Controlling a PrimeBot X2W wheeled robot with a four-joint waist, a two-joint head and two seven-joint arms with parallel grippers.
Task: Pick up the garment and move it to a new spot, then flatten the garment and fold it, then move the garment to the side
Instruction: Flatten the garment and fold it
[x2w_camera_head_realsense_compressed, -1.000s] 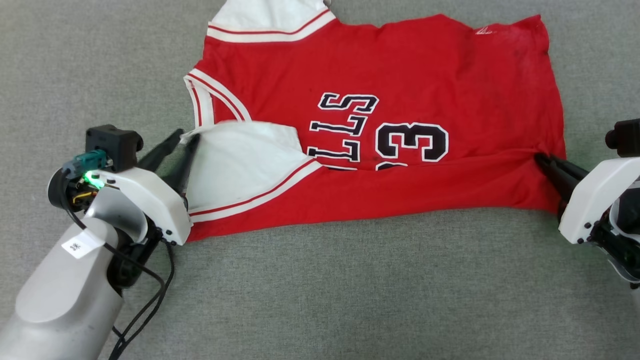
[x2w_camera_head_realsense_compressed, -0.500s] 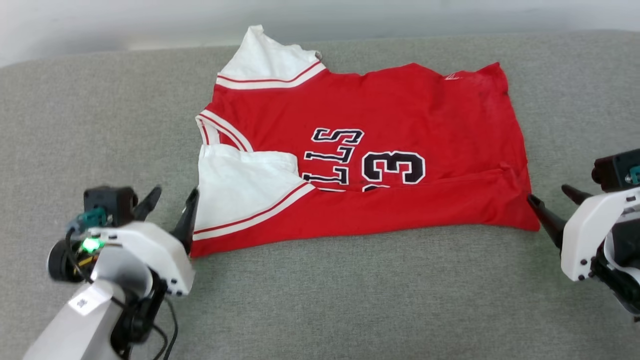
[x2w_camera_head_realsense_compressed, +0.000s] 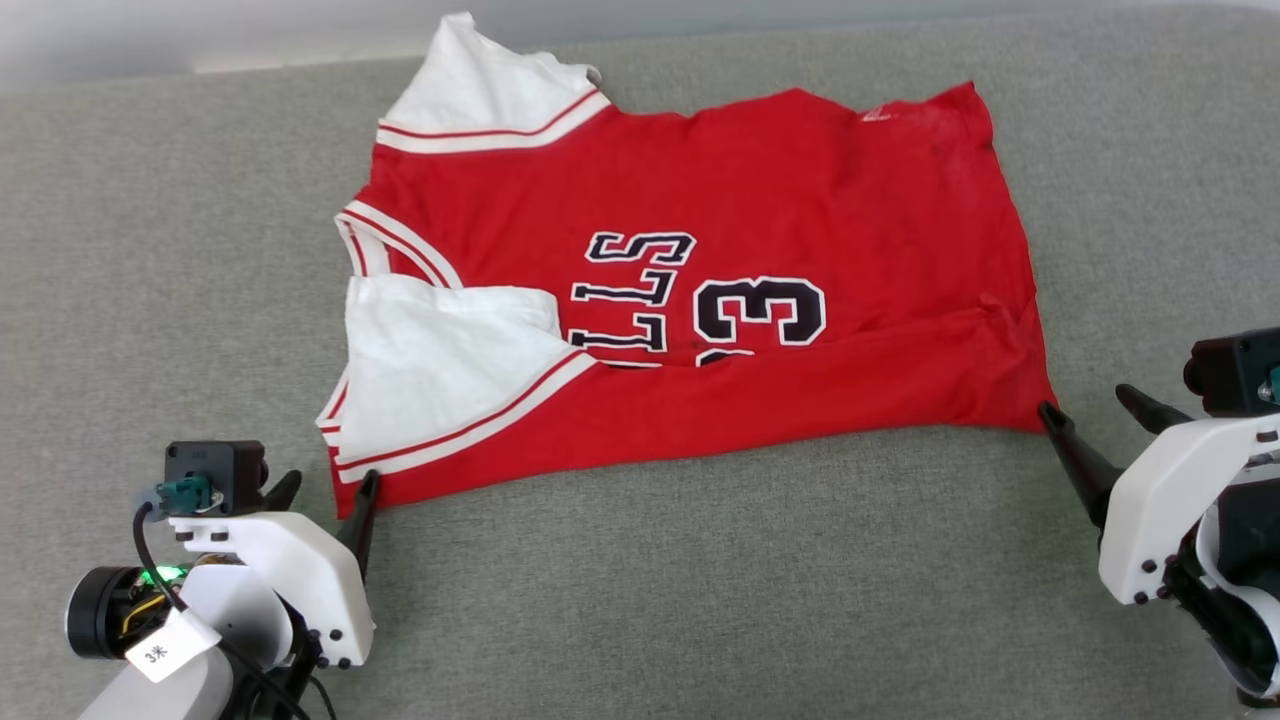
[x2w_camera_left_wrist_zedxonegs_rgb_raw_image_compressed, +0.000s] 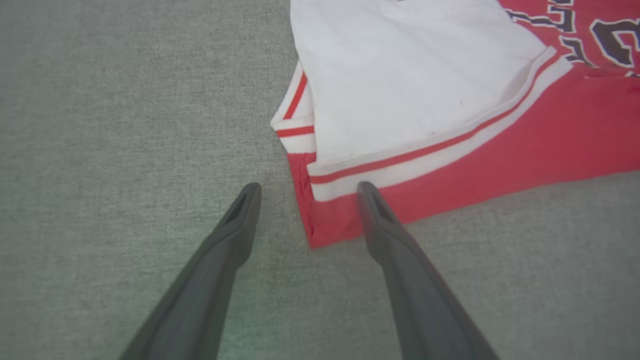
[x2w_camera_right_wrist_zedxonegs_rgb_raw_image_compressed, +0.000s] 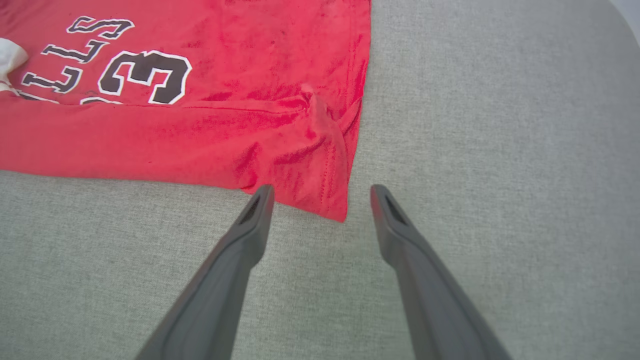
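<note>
My head looks down from the near side over the garment (x2w_camera_head_realsense_compressed: 800, 180); each wrist camera sits low and close, facing far, sharing its near-left or near-right corner.

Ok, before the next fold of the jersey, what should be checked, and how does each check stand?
1. Jaws of the left gripper apart: ok.
2. Jaws of the right gripper apart: ok.
3. Near left corner of the garment lined up with the left gripper: ok.
4. Near right corner lined up with the right gripper: ok.
5. Garment lying flat: not ok, cloth bunches by the right corner.
6. Fingertips touching the grey surface: right ones no, left ones cannot tell.
</note>
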